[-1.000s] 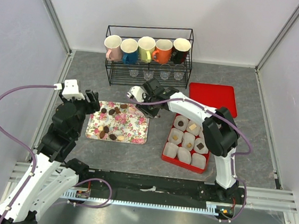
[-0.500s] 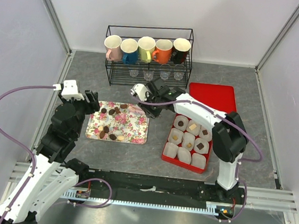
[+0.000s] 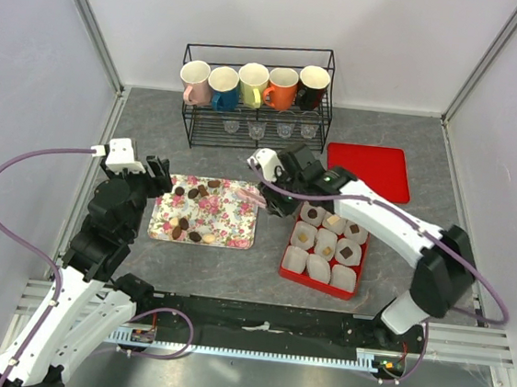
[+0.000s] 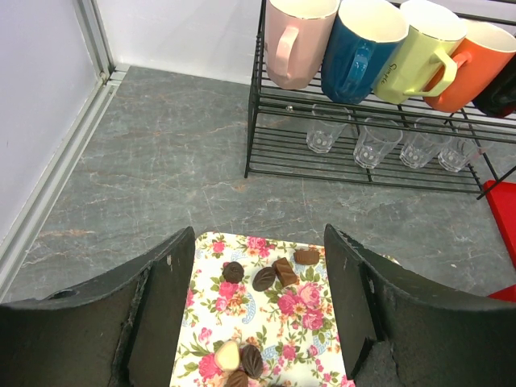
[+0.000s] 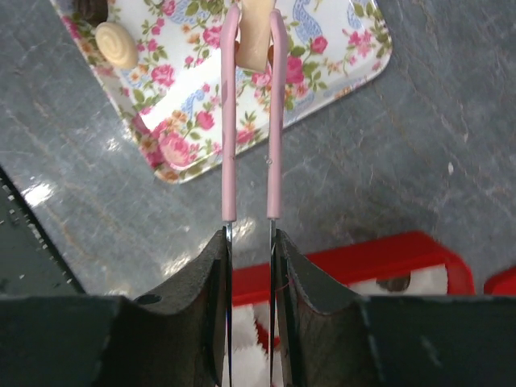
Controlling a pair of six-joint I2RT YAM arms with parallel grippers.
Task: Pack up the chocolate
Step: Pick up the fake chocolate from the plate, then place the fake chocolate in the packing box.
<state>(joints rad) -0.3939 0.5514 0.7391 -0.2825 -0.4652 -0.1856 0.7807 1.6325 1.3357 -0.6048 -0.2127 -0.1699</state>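
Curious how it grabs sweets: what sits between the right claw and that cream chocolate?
Only pink tongs: the right gripper squeezes them, and their tips pinch the cream chocolate, shown by the right wrist view.

The top view is bright and even, with light coming from above. Shadows under the arms on the table point(image 3: 186, 264) are soft and short, and the walls point(image 3: 29, 86) take a weak violet tint. In the left wrist view the mugs point(image 4: 359, 48) carry small white highlights, while the left gripper point(image 4: 258, 234) at the lower edge is dark and slightly soft. In the right wrist view pale glare lies on the tray point(image 5: 173, 153), left of centre. The tweezers point(image 5: 230, 113) are sharp.
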